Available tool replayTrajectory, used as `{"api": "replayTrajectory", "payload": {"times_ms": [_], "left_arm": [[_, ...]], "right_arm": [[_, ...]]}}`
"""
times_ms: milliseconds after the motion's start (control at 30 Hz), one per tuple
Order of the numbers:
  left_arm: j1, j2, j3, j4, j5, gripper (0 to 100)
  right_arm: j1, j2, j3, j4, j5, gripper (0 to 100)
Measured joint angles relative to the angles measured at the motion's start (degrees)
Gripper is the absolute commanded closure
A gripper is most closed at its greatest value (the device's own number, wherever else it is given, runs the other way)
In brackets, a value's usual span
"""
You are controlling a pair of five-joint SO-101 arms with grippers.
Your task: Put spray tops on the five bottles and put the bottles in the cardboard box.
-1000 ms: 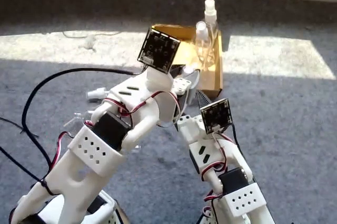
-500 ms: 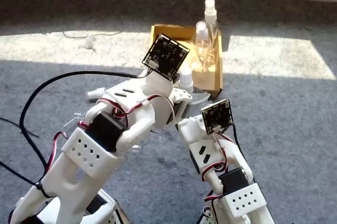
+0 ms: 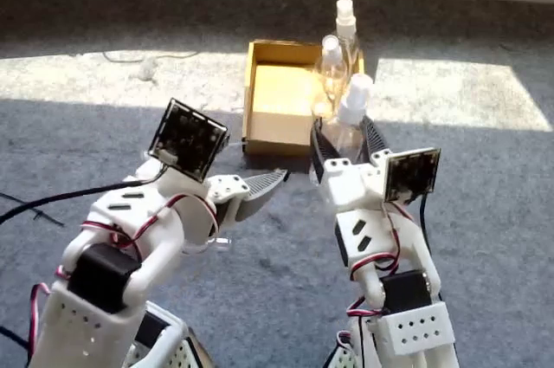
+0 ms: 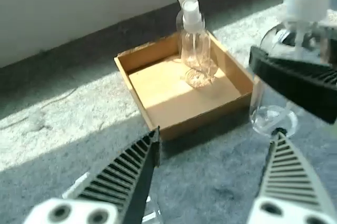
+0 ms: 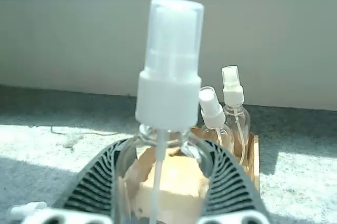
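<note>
1. The right gripper is clamped on a clear plastic bottle, one finger on each side of its round body. The bottle stands upright, just in front of the near right corner of the cardboard box.
2. The left gripper stands wide apart and holds nothing, well above the tabletop in front of the box.
3. The held bottle looks empty, so it is probably very light. Its thin clear wall would likely give under a hard squeeze, and the smooth plastic may slip or twist between the ribbed fingers.
4. The body is the best place to hold it, as now, below the shoulder. The white spray top is narrow and top-heavy, and makes a poor handle.
5. Two bottles with tops on stand upright in the far right corner of the box. A nudge would probably tip them.
6. The tabletop is covered in grey, carpet-like stuff, soft and a little uneven, so a light bottle may wobble on it.
7. A pale wall runs behind, and a band of sunlight crosses the box.
</note>
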Motion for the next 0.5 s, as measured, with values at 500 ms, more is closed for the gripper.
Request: {"api": "replayTrajectory", "payload": {"times_ms": [500], "left_arm": [[4.9,-6.9,17.4,-9.2,-0.2,65]], "right_arm": [[-8.9,19.1,-22.5,22.2,-11.6,99.4]]}}
